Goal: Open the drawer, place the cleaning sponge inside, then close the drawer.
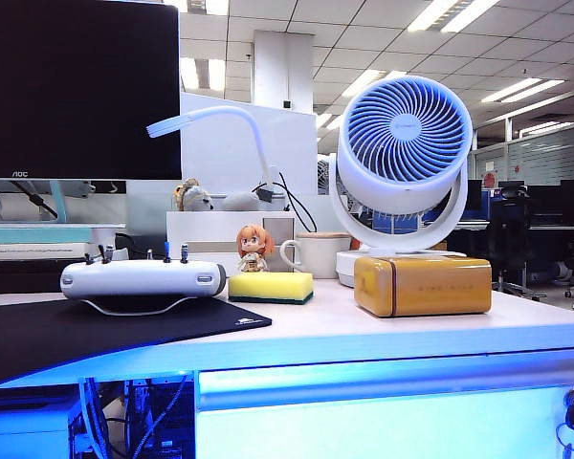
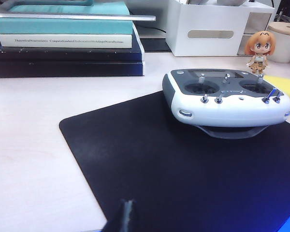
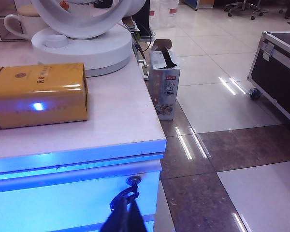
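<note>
Yellow foam sponge [image 1: 270, 286], both tools [image 2: 125, 217] [image 3: 125, 220] closed.

sponge [image 1: 270, 286]: 1 | drawer [image 1: 383, 421]: 1 | fan [image 1: 404, 143]: 1 | mug [image 1: 318, 254]: 1 | figurine [image 1: 253, 249]: 1

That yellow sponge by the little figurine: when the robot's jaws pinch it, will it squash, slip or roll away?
The cleaning sponge looks like soft foam, so it would probably squash and feel light. Its flat block shape, lying flat on the desk, suggests it won't roll. The porous surface likely grips rather than slips.
</note>
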Available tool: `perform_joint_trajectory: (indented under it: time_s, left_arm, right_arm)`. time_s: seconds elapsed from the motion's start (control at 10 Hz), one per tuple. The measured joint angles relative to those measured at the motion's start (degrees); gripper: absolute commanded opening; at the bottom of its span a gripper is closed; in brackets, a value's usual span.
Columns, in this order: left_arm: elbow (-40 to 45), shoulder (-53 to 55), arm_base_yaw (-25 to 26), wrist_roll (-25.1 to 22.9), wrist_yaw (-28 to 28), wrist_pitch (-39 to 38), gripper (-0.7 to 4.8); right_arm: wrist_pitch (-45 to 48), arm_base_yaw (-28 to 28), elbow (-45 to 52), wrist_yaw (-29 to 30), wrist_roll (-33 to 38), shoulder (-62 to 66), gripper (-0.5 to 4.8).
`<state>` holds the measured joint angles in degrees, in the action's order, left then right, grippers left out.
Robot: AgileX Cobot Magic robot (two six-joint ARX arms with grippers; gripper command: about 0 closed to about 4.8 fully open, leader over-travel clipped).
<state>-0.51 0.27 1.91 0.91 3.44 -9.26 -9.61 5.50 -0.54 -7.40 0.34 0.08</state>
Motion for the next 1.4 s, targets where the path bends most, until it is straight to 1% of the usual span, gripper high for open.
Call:
perform_joint_trajectory:
  time_s: [0.4, 0.5, 0.6, 0.7, 0.8, 0.9, 1.0, 1.1, 1.2, 1.3, 1.4]
  left_arm:
    - [0.0, 0.0, 0.0, -0.02, 0.0, 0.0, -0.06]
    - [-4.83, 0.07, -0.02, 1.88, -2.89, 1.31, -0.06]
    - [-7.21, 0.17, 0.0, 2.89, -4.61, 2.64, -0.06]
    - [-16.5, 4.37, 0.0, 3.93, -8.83, 3.96, -0.06]
    - [-31.17, 16.63, 0.0, 3.89, -9.68, 3.17, -0.06]
    - [-48.61, 31.39, 0.02, 3.87, -8.07, 0.26, -0.06]
    - [-55.17, 36.59, 0.0, 3.8, -6.43, -2.6, -0.06]
    - [-66.36, 44.89, 0.02, 3.76, 1.77, -10.43, -0.06]
    - [-71.23, 48.37, -0.02, 3.69, 8.55, -15.3, -0.06]
    - [-74.64, 51.04, -0.72, 3.67, 13.03, -17.94, -0.06]
    - [-76.28, 52.74, -2.51, 3.69, 14.86, -19.67, -0.06]
  right_arm:
    - [0.0, 0.0, 0.0, 0.0, 0.0, 0.0, -0.06]
    - [2.78, 0.02, -2.82, -0.63, 5.31, 0.15, -0.06]
    - [2.89, 0.02, -5.22, -1.14, 5.97, 0.13, -0.06]
    - [4.55, 0.02, -11.04, -2.08, 6.49, 0.9, -0.06]
    - [1.66, 0.02, -20.55, -3.08, 6.51, 7.69, -0.05]
    - [1.22, 0.07, -30.32, -3.06, 6.51, 17.22, -0.06]
    - [1.4, 0.04, -33.33, -3.04, 6.54, 20.87, -0.05]
    - [1.62, 0.04, -38.47, -2.1, 7.5, 27.39, -0.06]
    - [1.53, 0.07, -40.63, 0.52, 9.68, 31.08, -0.06]
    - [1.6, 0.07, -42.56, 3.45, 12.44, 34.42, -0.06]
    - [1.6, 0.07, -43.52, 6.05, 14.73, 36.92, -0.06]
